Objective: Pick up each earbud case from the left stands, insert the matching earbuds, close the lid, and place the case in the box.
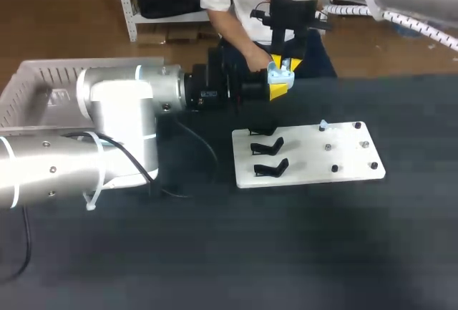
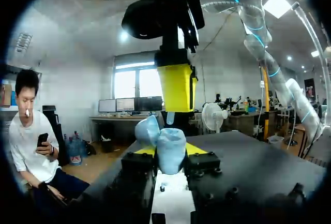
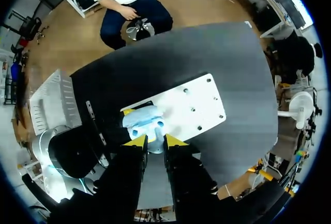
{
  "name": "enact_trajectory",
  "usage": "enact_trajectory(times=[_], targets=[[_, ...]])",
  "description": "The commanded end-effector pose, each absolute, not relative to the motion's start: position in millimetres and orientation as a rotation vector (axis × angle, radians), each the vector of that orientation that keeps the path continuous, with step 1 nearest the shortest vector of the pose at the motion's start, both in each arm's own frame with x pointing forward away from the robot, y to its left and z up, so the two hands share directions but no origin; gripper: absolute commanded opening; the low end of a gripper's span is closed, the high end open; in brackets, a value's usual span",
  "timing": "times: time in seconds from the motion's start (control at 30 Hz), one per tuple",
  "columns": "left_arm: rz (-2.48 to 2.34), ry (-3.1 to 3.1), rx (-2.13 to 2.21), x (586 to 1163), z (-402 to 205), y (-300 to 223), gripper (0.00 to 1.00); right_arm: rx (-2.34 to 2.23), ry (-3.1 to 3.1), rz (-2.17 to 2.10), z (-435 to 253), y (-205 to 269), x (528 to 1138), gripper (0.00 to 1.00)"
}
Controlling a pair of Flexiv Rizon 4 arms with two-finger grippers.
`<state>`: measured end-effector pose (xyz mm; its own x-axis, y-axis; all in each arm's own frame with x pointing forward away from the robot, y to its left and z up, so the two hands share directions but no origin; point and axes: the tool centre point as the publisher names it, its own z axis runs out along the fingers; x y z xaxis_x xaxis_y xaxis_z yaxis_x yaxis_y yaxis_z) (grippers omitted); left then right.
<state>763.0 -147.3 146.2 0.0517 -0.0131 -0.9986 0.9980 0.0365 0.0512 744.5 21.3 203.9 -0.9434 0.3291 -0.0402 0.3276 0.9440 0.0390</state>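
Note:
My left gripper point(image 1: 275, 89) point(image 2: 170, 154) is shut on a light-blue earbud case point(image 1: 280, 75) point(image 2: 170, 151) point(image 3: 144, 121), held above the table's far edge with its lid point(image 2: 147, 131) swung open. My right gripper point(image 1: 286, 65) point(image 3: 155, 141) points straight down just over the open case. It is shut on a small pale earbud point(image 2: 169, 117), whose tip hangs right above the case's cavity. Another light-blue earbud point(image 1: 323, 125) lies on the white board point(image 1: 308, 154) point(image 3: 194, 105). Three black stands point(image 1: 268, 154) on the board's left side hold nothing.
A white slotted box point(image 1: 36, 84) point(image 3: 49, 100) sits at the table's left, partly hidden behind my left arm. Small black pegs point(image 1: 358, 126) dot the board's right side. Dark tabletop stretches in front of the board.

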Motion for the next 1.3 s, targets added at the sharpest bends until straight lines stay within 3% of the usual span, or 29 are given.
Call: enact_trajectory(times=[0.03, 1.3], targets=[[-1.145, 1.171, 1.189, 761.2, 144.6, -147.4, 0.0, 0.519, 3.058, 0.039, 201.2, 21.9, 746.8, 0.0], [-1.145, 1.171, 1.189, 761.2, 144.6, -147.4, 0.0, 0.53, 3.073, 0.028, 191.3, 19.9, 751.5, 0.0]])
